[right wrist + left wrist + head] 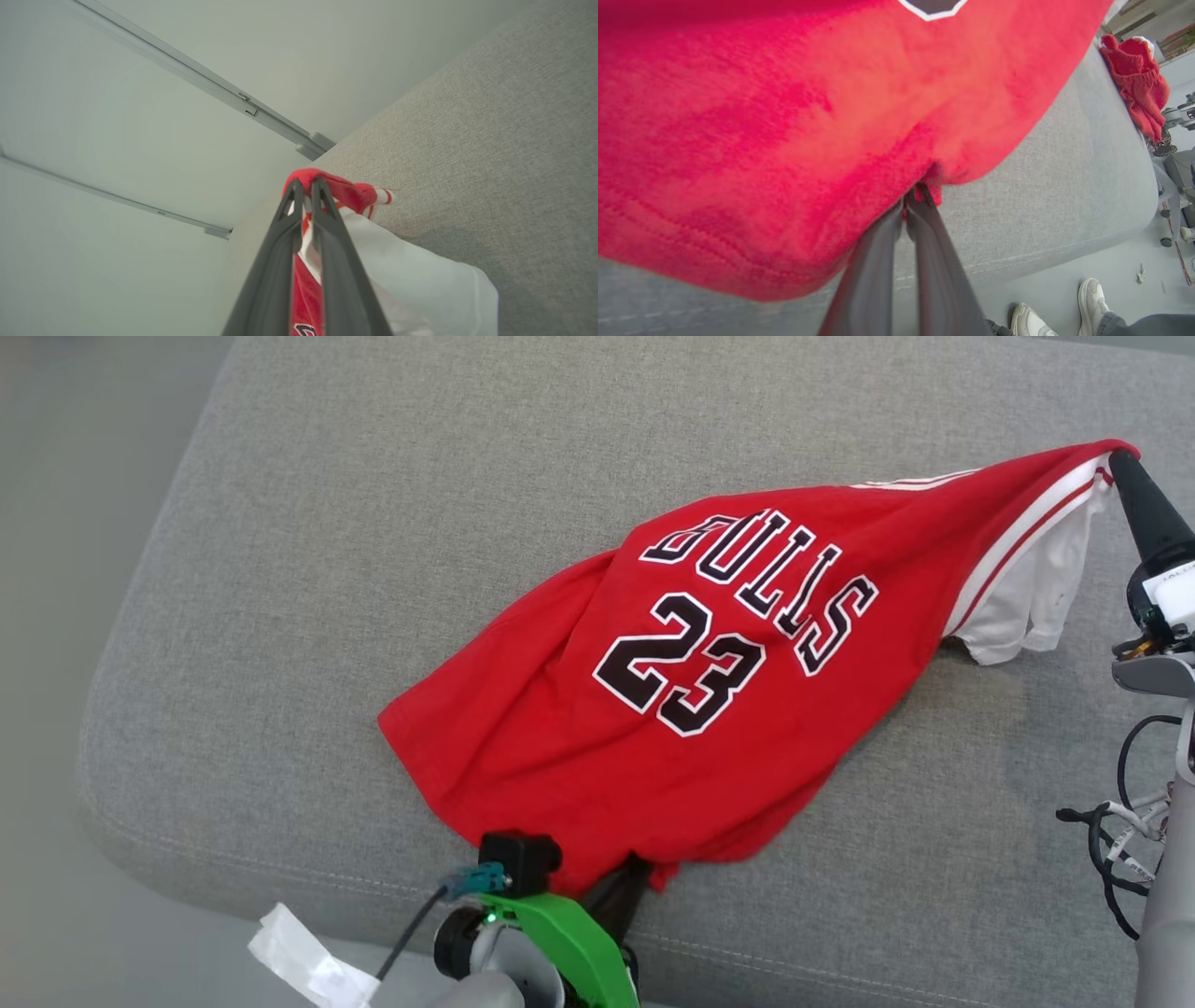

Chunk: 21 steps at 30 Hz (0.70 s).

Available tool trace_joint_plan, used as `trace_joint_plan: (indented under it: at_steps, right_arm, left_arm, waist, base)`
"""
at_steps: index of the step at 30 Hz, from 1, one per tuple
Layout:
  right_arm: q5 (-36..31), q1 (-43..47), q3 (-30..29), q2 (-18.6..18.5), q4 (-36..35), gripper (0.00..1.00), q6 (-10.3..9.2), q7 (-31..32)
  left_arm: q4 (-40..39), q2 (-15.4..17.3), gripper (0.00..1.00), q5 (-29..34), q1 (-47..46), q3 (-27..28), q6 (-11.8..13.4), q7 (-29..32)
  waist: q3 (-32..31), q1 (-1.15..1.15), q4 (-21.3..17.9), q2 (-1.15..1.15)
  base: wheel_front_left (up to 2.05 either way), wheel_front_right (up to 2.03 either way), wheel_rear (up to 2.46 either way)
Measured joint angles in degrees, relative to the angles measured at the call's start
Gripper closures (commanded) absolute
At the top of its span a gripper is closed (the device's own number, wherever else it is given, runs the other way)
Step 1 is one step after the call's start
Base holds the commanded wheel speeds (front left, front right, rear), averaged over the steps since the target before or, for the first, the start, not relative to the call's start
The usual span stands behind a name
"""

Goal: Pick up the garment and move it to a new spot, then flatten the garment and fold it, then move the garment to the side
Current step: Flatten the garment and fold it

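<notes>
**Jersey pinched at both ends, stretch looks imminent**

Jersey (691,681) sprawls across the grey cushion (373,523), lettering and number face up, its near edge rumpled and one far corner raised. Down at the near hem sits the left hand (630,882). The left wrist view settles the matter, because both dark fingers (936,261) are pressed together with a nub of red cloth caught at their tips. That hand is clenched on the hem.

Over on the far right, the right hand (1120,462) is clamped on the shoulder corner. It holds that corner clear of the cushion, so the fabric climbs toward it in a taut ridge and a white sleeve (1036,597) dangles underneath. From the right wrist, red trim curls over the closed fingertips.

Why this arrangement? Two grips at opposite ends let the arms draw the cloth tight between them, which reads as the set-up for carrying it or spreading it flat. Nothing is flat yet, and no fold is made.

The worry is that small pinch at the hem, since a hard pull could tear it loose. Beyond the cushion's edge, a person's shoes (1092,298) stand on the floor, and a second red garment (1139,79) lies at the cushion's far end.
</notes>
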Motion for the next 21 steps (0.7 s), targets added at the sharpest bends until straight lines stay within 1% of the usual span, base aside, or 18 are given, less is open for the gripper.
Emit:
trace_joint_plan:
  at_steps: [3, 6, 8, 10, 15, 20, 21]
  right_arm:
    - [1.2, 0.0, -0.4, 0.0, 0.2, 1.00, 0.00, -0.5]
    - [2.2, 0.1, -0.9, 0.0, 0.4, 1.00, 0.00, -1.0]
    - [3.5, 0.4, -1.1, 0.0, 0.9, 1.00, 0.00, -1.3]
    - [5.3, 0.9, 0.1, -0.2, 1.4, 1.00, 0.00, -1.3]
    - [9.9, 0.9, 5.7, 0.0, 1.2, 1.00, 0.00, -1.3]
    - [12.7, -1.0, 6.2, -0.1, -0.7, 1.00, 0.00, -3.6]
    - [15.1, -2.9, 5.9, -0.1, -2.5, 1.00, -0.01, -5.1]
  left_arm:
    - [0.1, 0.0, 1.00, -2.0, -0.9, 3.9, 0.2, -1.2]
    - [-1.2, 0.1, 1.00, -2.4, -3.0, 7.1, 0.5, -1.7]
    - [-2.6, 0.6, 1.00, -2.4, -5.1, 8.1, 0.4, -1.7]
    - [-4.0, 1.4, 1.00, -2.4, -7.1, 8.5, -0.1, -1.5]
    - [-7.5, 5.1, 1.00, -1.8, -10.9, 10.1, -0.6, -0.7]
    - [-12.8, 9.2, 1.00, -1.3, -14.8, 12.9, -1.2, -0.1]
    - [-15.5, 10.9, 1.00, -1.2, -16.7, 15.0, -1.2, -0.2]
  waist:
    - [-0.5, 0.00, 0.1, 0.00]
    - [-0.8, 0.00, 0.4, 0.00]
    - [-1.0, 0.00, 0.8, 0.00]
    - [-1.2, 0.00, 1.2, 0.00]
    - [-1.9, 0.00, 1.7, 0.00]
    - [-2.9, 0.00, 1.6, 0.00]
    - [-3.6, 0.00, 1.6, 0.00]
  base:
    - [0.00, 0.00, 0.00]
    - [0.00, 0.00, 0.00]
    - [0.00, 0.00, 0.00]
    - [0.00, 0.00, 0.00]
    - [0.00, 0.00, 0.00]
    - [0.00, 0.00, 0.00]
    - [0.00, 0.00, 0.00]
